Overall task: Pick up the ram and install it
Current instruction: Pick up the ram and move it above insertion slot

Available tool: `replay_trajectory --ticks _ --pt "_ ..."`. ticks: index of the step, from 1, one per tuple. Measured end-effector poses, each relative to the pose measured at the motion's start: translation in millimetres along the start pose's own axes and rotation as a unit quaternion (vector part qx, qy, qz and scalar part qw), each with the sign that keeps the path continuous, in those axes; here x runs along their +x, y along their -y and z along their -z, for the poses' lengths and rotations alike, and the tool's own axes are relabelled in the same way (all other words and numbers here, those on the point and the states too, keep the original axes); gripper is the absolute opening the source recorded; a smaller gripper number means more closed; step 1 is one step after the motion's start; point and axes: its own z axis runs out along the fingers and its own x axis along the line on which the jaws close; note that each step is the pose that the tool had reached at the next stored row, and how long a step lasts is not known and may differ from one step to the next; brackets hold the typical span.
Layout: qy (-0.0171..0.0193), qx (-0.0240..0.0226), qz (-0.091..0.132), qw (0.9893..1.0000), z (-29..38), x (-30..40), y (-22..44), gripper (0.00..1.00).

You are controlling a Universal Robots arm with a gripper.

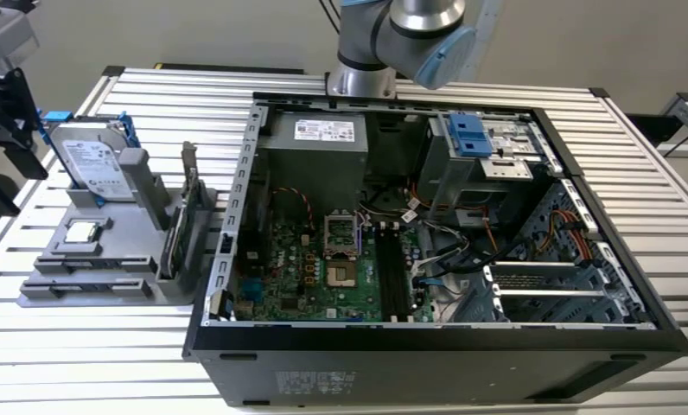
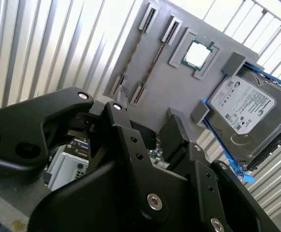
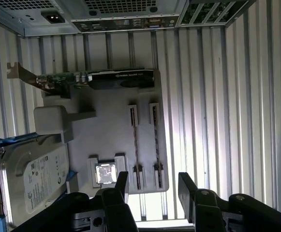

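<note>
**Q:** Where is the ram?

**A:** The ram (image 3: 155,140) stands on edge in the holder (image 3: 106,130), along one of its sides, caught by a clip at each end. A second stick (image 3: 134,140) stands parallel, just beside it. So mounted, each stick offers its long upper edge and both flat faces to a grasp from above. Neither has been lifted from the holder.

**Q:** How is the gripper set?

**A:** My gripper (image 3: 154,188) hangs above the holder's edge, over one end of the two sticks, jaws wide apart and holding nothing. The second wrist view shows the gripper (image 2: 144,116) with the same open gap. The width, I judge, is there to clear a stick's thickness on either face. The gap spans the lines of both sticks, so I cannot tell which of them I am aligned with.

**Q:** Why does the case lie open?

**A:** The case (image 1: 436,363) lies on its side on the bench (image 1: 655,173), just beside the holder, cover off, so that the board's long black slots (image 1: 392,277) face upward and can be reached from above. They look empty. The install, in my judgement, has not begun; the work stands at the approach to the pick.
</note>
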Motion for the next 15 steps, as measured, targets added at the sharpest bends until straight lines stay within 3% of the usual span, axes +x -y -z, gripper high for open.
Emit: replay_trajectory --ticks 15 --pt "0.0000 0.0000 0.000 1.0000 -7.9 0.0 0.0 1.00"
